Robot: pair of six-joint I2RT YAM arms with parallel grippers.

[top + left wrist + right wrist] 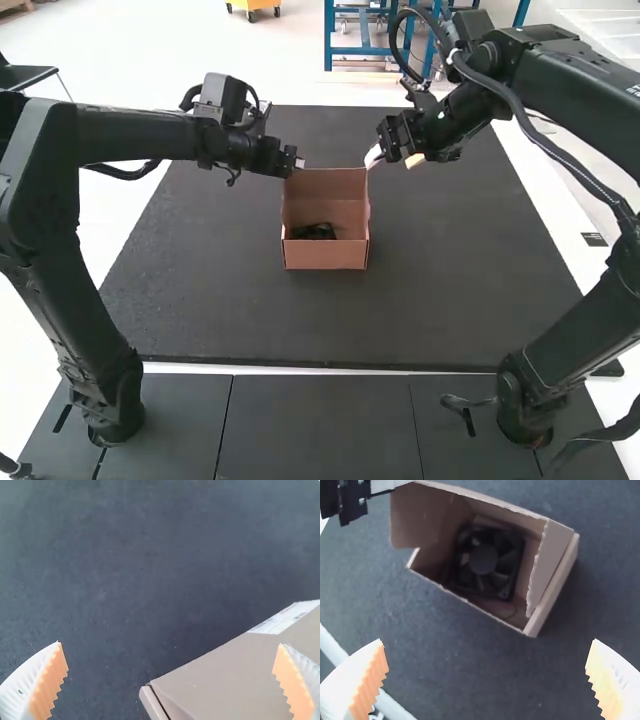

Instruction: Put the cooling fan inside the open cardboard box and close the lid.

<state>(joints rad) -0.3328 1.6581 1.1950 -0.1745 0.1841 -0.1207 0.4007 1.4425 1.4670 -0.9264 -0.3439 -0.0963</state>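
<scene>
Two grippers flank the rear rim of the brown, open-topped cardboard box (325, 255), which sits mid-mat on the black rubber mat (200, 270), bare mat on every side. Black square cooling fan (485, 562) lies flat on the box floor. Lid flap (325, 185) stands upright along the back edge. Left gripper (292, 160) at the back-left corner, fingers spread wide, gripping nothing, cardboard just beside one pad. Right gripper (390, 157) above the back-right corner, spread wide, empty
</scene>
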